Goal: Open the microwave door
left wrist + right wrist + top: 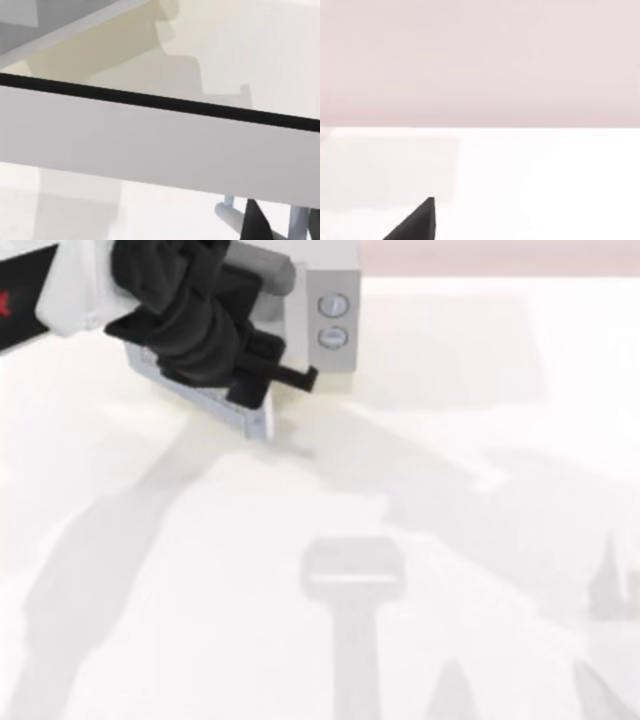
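Our small light-grey boxy microwave [335, 330] stands at the white table's [480, 540] far edge, left of centre, with open tabletop to the right and in front. Its flat light-grey door [210, 400] is swung outward; what's inside is hidden. Our left gripper [285, 375] is at the door's free edge, beside the knob panel; we cannot tell its grip. Only a dark fingertip [417, 222] of the right gripper shows.

My left arm shows a white boxy link with a red marking at its edge, then a bulky matte-black wrist housing ending in a black, angular two-finger end effector [285, 375]. My right arm shows only a black wedge-shaped fingertip [417, 222].
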Tool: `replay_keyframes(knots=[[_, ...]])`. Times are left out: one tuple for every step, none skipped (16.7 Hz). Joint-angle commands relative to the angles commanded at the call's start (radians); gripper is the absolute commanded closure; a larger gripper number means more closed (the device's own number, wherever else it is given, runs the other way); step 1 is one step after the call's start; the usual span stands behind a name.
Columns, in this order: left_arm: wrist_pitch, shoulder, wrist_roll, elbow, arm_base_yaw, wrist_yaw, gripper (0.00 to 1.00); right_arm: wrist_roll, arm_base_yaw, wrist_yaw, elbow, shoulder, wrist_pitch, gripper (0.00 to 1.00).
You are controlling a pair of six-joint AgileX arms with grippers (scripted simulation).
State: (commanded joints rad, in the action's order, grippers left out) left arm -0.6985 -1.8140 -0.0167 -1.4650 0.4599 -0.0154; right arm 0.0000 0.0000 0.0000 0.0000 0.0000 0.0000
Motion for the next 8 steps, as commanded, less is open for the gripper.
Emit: replay_keyframes(knots=[[0.001,0.011,-0.025,0.016,-0.01,-0.012,1.0,0.0,0.0,0.0,0.0,0.0,0.0,0.0],[0.002,0.023,-0.05,0.03,-0.019,-0.024,1.0,0.0,0.0,0.0,0.0,0.0,0.0,0.0],[0.005,0.034,-0.071,0.042,-0.027,-0.035,1.0,0.0,0.0,0.0,0.0,0.0,0.0,0.0],[0.008,0.042,-0.085,0.048,-0.032,-0.042,1.0,0.0,0.0,0.0,0.0,0.0,0.0,0.0],[0.009,0.046,-0.09,0.05,-0.034,-0.045,1.0,0.0,0.0,0.0,0.0,0.0,0.0,0.0],[0.009,0.046,-0.09,0.05,-0.034,-0.045,1.0,0.0,0.0,0.0,0.0,0.0,0.0,0.0],[0.009,0.046,-0.09,0.05,-0.034,-0.045,1.0,0.0,0.0,0.0,0.0,0.0,0.0,0.0],[0.009,0.046,-0.09,0.05,-0.034,-0.045,1.0,0.0,0.0,0.0,0.0,0.0,0.0,0.0]])
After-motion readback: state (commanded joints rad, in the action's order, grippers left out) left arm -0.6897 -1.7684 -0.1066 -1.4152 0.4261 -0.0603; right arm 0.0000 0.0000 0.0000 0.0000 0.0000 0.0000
